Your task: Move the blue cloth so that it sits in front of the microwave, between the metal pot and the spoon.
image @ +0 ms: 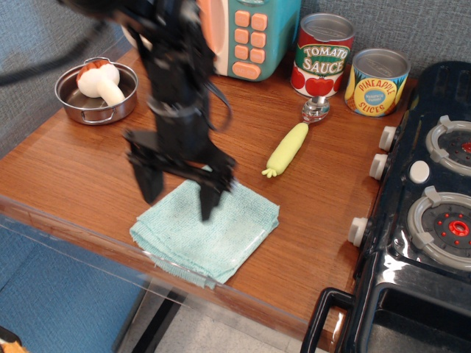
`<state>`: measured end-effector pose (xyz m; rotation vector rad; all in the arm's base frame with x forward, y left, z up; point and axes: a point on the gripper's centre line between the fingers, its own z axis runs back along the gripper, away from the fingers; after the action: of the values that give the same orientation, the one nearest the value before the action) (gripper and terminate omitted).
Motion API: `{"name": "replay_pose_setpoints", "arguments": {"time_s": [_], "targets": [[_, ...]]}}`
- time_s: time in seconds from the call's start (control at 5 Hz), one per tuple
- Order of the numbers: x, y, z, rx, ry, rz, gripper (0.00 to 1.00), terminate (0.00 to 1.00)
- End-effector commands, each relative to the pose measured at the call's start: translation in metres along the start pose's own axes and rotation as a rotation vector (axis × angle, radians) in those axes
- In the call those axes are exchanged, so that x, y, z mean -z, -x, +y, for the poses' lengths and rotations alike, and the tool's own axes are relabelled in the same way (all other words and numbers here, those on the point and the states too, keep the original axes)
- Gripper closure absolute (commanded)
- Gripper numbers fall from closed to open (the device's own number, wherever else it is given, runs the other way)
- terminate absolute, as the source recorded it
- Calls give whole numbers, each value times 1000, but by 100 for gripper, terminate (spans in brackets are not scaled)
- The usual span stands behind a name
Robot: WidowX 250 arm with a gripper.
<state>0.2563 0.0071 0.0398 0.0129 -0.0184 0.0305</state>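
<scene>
A: Where is the blue cloth (208, 231) lying?

B: It is lying folded near the front edge of the counter (88, 169), well apart from the microwave (235, 33) at the back. One corner is pointing toward the near edge, just beside a clear panel there.

A: And the pincer (179, 193)?

B: It is hanging over the cloth's upper left part, its two dark fingers (211, 197) spread wide and pointing down. One finger is showing over the cloth, the other over bare wood just off the left edge. The arm is blurring here, so whether the tips are touching the cloth I cannot tell. Nothing is sitting between them.

A: The metal pot (96, 92)?

B: It is sitting at the back left of the counter, left of the microwave. A white mushroom-shaped toy (101, 79) with an orange top is lying inside it.

A: The spoon (296, 137)?

B: It is lying at a slant right of center, its shiny bowl pointing toward the back, its yellow-green handle pointing toward the cloth. Handle and cloth are staying apart, with bare wood between.

A: Anything else?

B: A tomato sauce can (322, 55) and a pineapple slices can (376, 81) are standing side by side at the back right, just behind the spoon's bowl. A black toy stove (430, 213) is butting against the counter's right side.
</scene>
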Motion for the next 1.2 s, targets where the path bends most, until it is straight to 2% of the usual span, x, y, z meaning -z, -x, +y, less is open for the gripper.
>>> {"name": "replay_pose_setpoints", "arguments": {"time_s": [0.0,0.2,0.6,0.8,1.0], "targets": [[42,-3,-7,78,-127,14,0,0],[47,-15,28,-14,-148,38,0,0],[18,-42,128,-298,-169,2,0,0],[24,-64,148,-335,-128,1,0,0],[22,-100,126,-301,-93,-15,0,0]]}}
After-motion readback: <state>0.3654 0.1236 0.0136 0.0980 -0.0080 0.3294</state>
